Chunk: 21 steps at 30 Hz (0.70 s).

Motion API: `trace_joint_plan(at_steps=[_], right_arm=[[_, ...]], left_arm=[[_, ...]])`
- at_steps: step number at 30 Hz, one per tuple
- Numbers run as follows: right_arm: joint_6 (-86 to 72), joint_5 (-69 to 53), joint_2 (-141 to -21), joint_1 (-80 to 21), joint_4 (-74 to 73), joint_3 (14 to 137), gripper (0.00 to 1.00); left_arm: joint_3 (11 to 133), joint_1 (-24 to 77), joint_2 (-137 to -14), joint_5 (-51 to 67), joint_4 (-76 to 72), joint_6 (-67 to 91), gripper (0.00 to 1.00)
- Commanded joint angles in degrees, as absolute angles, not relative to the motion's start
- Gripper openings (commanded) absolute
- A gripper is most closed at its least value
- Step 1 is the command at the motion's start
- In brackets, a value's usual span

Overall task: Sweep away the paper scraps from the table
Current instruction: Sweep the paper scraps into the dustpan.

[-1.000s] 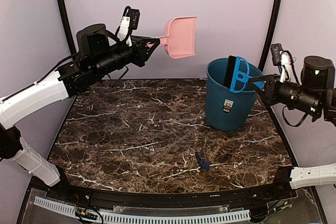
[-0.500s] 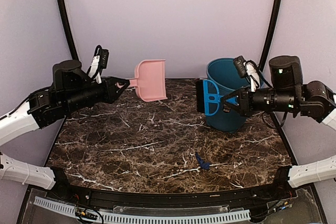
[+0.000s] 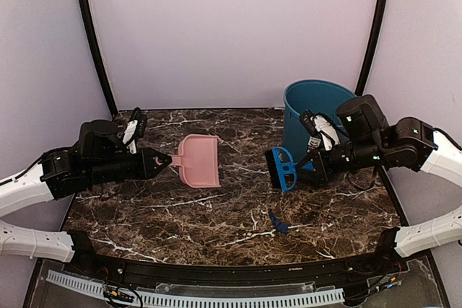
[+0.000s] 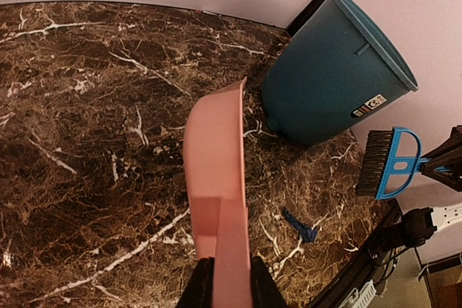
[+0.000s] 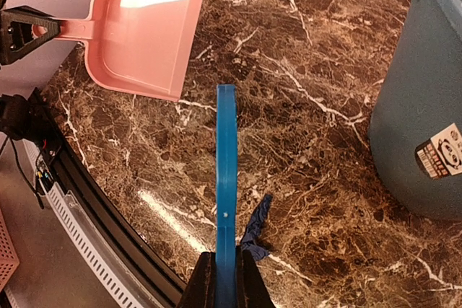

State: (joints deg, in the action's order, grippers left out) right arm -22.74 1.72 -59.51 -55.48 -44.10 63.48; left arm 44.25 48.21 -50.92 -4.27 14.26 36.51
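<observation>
1 scrap is all I can find left to sweep, so I go from the biggest thing down to it. The tabletop (image 3: 144,207), dark marble with white veins, carries everything. At its far right stands a blue bin (image 3: 310,117), upright and open-topped. My left jaws are closed tight on the handle of the pink dustpan (image 3: 198,162), which sits low over the middle-left of the tabletop. Whether its lip touches the surface, I cannot tell. My right jaws are clamped on the handle of the blue brush (image 3: 283,169), held just in front of the bin with its dark bristles on the dustpan's side. The paper scrap (image 3: 278,222) lies near the front edge, right of centre, close to the brush and well apart from the dustpan. It looks dark blue, thin and crumpled.

I judge it almost weightless and limp. A quick stroke could flick it off the edge or ride over it. I should not pinch it at all. Better to drag it slowly with the bristle tips toward the pan's lip, pressed flat.
</observation>
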Motion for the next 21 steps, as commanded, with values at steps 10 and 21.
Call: trace_joint_plan(at_steps=[10, 21], right_arm=[[-26.18, 3.46, -60.82, -55.81, -48.78, 59.34, 0.0], [-30.03, 8.44, -62.53, -55.79, -51.95, 56.87, 0.0]], left_arm=[[37.15, 48.5, -52.25, 4.1, 13.05, 46.12, 0.0], [33.81, 48.47, -60.09, 12.91, 4.82, 51.17, 0.0]])
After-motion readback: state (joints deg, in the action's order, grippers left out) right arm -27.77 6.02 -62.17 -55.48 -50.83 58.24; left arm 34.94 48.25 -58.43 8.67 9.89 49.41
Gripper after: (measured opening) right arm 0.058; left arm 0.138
